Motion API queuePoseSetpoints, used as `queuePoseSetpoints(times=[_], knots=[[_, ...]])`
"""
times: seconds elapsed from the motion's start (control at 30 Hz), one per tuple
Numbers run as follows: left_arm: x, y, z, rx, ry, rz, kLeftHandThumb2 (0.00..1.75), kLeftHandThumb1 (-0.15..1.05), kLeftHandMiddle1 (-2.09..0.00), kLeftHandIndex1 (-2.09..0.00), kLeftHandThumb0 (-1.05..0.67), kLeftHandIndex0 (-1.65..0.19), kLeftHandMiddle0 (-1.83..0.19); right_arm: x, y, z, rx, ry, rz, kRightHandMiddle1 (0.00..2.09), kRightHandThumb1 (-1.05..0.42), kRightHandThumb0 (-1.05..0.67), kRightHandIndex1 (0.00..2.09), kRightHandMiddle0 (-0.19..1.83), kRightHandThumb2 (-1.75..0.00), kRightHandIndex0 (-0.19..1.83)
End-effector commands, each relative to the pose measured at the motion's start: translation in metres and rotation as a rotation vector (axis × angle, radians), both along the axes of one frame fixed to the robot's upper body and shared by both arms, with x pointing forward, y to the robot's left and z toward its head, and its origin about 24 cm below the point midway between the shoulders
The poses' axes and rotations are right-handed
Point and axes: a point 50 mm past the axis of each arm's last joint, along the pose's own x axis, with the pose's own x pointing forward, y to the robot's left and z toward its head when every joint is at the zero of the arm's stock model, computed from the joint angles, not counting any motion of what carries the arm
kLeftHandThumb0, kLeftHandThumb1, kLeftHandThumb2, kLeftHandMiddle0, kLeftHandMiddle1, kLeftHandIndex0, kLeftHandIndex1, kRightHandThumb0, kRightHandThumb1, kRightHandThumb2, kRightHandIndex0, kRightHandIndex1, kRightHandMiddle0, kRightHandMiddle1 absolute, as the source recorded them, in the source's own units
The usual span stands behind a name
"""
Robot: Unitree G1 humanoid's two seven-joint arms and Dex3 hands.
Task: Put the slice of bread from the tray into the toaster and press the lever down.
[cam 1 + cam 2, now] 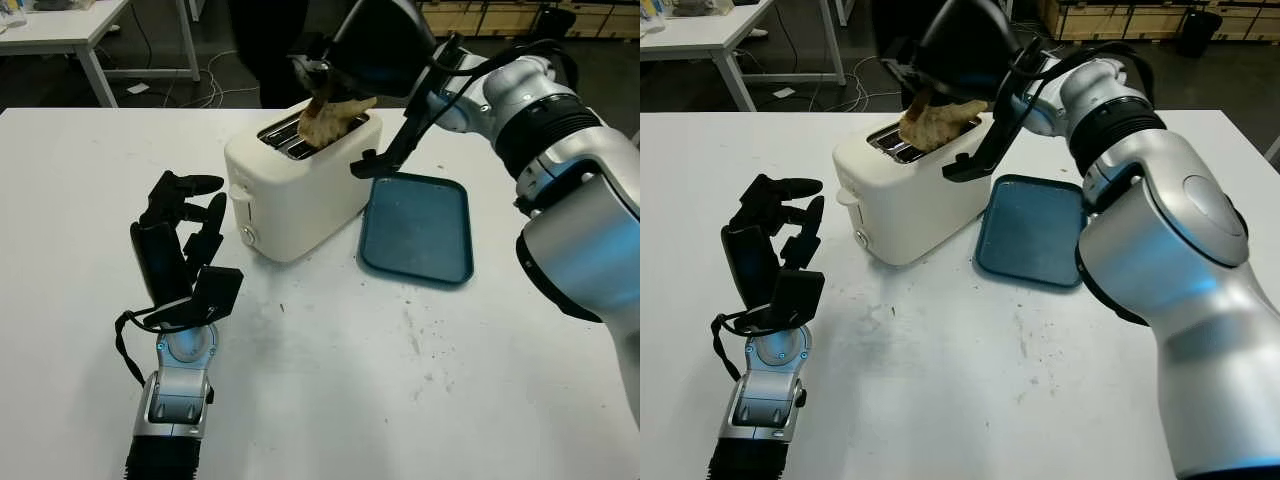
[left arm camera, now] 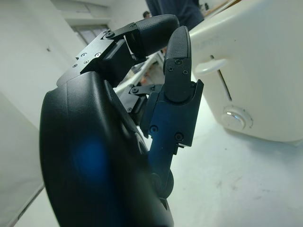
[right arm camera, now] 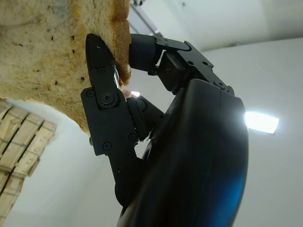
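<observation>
So we've got the right hand (image 1: 330, 75) up over the white toaster (image 1: 295, 185), fingers clamped on the slice of bread (image 1: 328, 118). In the right wrist view we can see the fingertips (image 3: 102, 61) pressed into the crust of the slice, so the grip is firm. The bread hangs tilted, with its lower edge down at the toaster's slots (image 1: 285, 138), and we'd say it's touching or just entering the near end of one, though we can't tell how far in it sits because the hand covers part of it. The toaster stands on the white table (image 1: 400, 390) at an angle, with its lever (image 1: 240, 195) and round knob (image 1: 248, 236) on the end that faces our left hand. The lever sits high in its track, so it isn't pressed down. Right beside the toaster on the far right side we see the blue tray (image 1: 420, 228), lying flat, with one corner just under the right forearm. Our left hand (image 1: 180, 235) is held above the table near the lever end of the toaster, apart from it, holding nothing, its fingers curled in a bit. A person in dark clothes (image 1: 265, 45) stands behind the table.
</observation>
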Motion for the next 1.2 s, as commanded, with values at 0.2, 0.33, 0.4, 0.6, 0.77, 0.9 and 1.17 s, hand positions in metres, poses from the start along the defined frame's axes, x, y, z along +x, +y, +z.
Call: queuePoseSetpoints(times=[0.2, 0.33, 0.4, 0.6, 0.77, 0.9, 1.17], knots=[[-0.001, -0.001, -0.002, -0.001, 0.001, 0.002, 0.2, 0.92, -1.45, -1.03, -0.51, -0.66, -0.7, -0.004, 0.014, 0.008, 0.104, 0.024, 0.056, 1.75, -0.92, -0.54, 1.75, 0.94, -0.27, 1.2], [-0.001, 0.0, -0.002, 0.003, 0.001, 0.003, 0.21, 0.92, -1.45, -1.03, -0.5, -0.66, -0.7, -0.004, 0.013, 0.011, 0.121, 0.019, 0.051, 1.75, -0.92, -0.54, 1.75, 0.93, -0.31, 1.21], [-0.001, 0.0, -0.002, -0.002, 0.002, 0.001, 0.2, 0.92, -1.44, -1.03, -0.51, -0.66, -0.7, -0.004, 0.012, 0.013, 0.134, 0.02, 0.045, 1.75, -0.92, -0.53, 1.75, 0.93, -0.32, 1.22], [-0.001, -0.001, -0.002, 0.009, 0.007, 0.003, 0.21, 0.92, -1.43, -1.03, -0.51, -0.66, -0.7, -0.003, 0.007, 0.019, 0.177, 0.001, 0.036, 1.75, -0.92, -0.5, 1.75, 0.94, -0.25, 1.24], [-0.001, -0.001, -0.002, 0.002, -0.001, -0.01, 0.2, 0.92, -1.42, -1.03, -0.51, -0.65, -0.71, -0.002, 0.004, 0.025, 0.199, 0.003, 0.019, 1.75, -0.92, -0.51, 1.75, 0.94, -0.26, 1.22], [-0.001, -0.001, -0.002, 0.001, 0.001, -0.007, 0.2, 0.92, -1.42, -1.03, -0.51, -0.65, -0.7, 0.0, 0.001, 0.02, 0.158, 0.005, -0.012, 1.75, -0.92, -0.53, 1.75, 0.93, -0.26, 1.22], [-0.002, 0.0, -0.002, 0.013, 0.003, 0.0, 0.21, 0.92, -1.43, -1.02, -0.52, -0.66, -0.71, 0.004, -0.005, -0.003, 0.097, 0.071, -0.055, 1.75, -0.92, -0.51, 1.75, 0.89, -0.25, 1.16]])
